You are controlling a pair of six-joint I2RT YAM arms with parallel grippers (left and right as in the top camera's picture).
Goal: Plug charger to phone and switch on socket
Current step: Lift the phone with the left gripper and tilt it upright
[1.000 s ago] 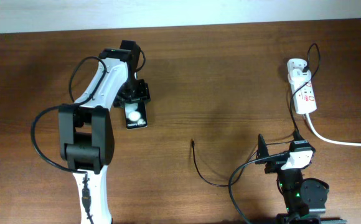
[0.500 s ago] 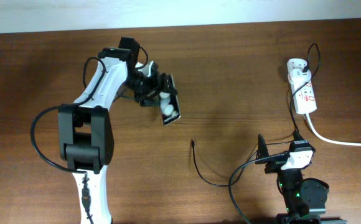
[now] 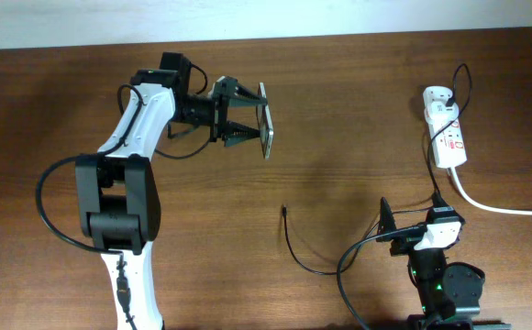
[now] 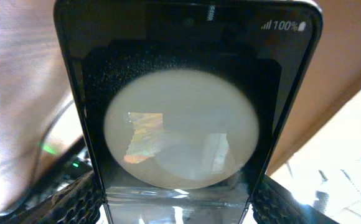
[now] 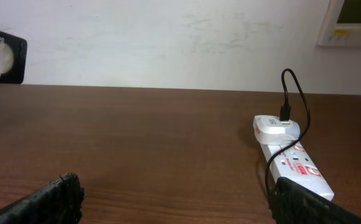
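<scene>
The left claw (image 3: 259,119) pinches the phone (image 3: 265,119) between its fingers, holding it up off the counter (image 3: 339,110) and on edge, with the screen turned back toward the wrist. In the left wrist view the glass fills the frame: "100%" (image 4: 284,26) stands at the top right beside signal bars and a battery mark, and a pale round reflection sits mid-screen. The textured pads (image 4: 75,199) flank the phone's lower corners.

The right claw (image 5: 174,193) is spread wide, one dark finger at each lower corner of its own view. The socket (image 5: 290,160) lies ahead of it and to its right. Its red printing is there, but too small to read (the switch positions too). The charger's white adapter (image 5: 275,129) sits plugged into the socket's far end, and the thin black cable (image 5: 294,87) arches up from it. From overhead, the cable's plug tip (image 3: 284,212) rests on the counter to the right claw's left, well apart from the phone. The socket's thick white cord (image 3: 500,208) trails off to the right.
</scene>
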